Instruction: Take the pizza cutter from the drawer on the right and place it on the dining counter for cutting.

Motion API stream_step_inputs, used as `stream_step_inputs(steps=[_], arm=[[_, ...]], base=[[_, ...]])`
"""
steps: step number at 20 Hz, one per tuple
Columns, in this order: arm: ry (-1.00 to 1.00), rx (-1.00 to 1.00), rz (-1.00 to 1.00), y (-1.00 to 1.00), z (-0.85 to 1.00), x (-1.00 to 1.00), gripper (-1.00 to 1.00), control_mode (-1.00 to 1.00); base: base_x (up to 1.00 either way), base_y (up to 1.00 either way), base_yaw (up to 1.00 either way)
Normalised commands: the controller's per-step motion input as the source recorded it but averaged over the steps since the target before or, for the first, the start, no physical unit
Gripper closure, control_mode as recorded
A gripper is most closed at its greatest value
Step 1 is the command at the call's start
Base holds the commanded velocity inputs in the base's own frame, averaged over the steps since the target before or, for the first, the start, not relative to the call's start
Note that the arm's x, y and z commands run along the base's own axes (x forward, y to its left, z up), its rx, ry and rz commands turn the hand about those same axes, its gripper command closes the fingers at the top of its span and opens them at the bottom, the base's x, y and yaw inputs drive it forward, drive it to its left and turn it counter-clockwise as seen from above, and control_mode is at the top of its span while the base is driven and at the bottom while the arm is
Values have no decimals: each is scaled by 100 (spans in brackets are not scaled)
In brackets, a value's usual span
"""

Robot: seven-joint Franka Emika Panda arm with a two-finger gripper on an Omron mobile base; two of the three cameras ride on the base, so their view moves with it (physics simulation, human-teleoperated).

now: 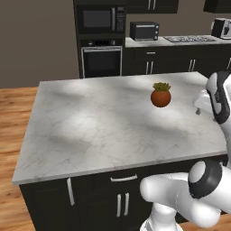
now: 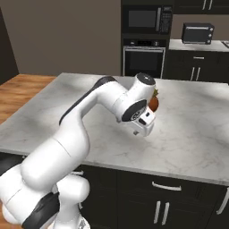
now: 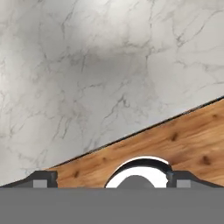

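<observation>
My gripper hangs over the near edge of a marble island, jaws spread wide with nothing between them; in the hand view the two dark fingertips stand far apart at the bottom, with veined marble above and wooden floor below the counter's edge. From the right base view my hand overlaps a small potted plant, but is well short of it.

This is the sinkless island, so it may be the dining counter, and I cannot see the pizza cutter or an open drawer anywhere here. The cabinet front below me shows closed fronts with pale handles; whether one of them is the right drawer I cannot tell.

The main risk, as I judge it, is working at the wrong block: pulling one of these fronts would waste the move. A second risk is the plant: a wide swing of my wrist from here could knock it over. My elbow is raised high over the counter, though a downward reach could still clip the marble.
</observation>
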Motion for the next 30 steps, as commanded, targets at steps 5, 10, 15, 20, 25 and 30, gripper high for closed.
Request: stream_step_inputs(steps=[5, 10, 15, 20, 25, 30], arm=[[1, 26, -30, -69, -6, -44, -100, -100], [0, 12, -20, -54, -39, -51, -100, -100], [-3, 9, -26, -26, -65, -42, -100, -100], [-5, 4, -22, -19, -50, -26, -100, -100], [-6, 1, -15, -25, -42, -3, -100, -100], [-13, 3, -16, -31, -56, 0, -100, -100]], base=[[0, 0, 0], [0, 0, 0], [0, 0, 0], [0, 0, 0], [0, 0, 0], [0, 0, 0]])
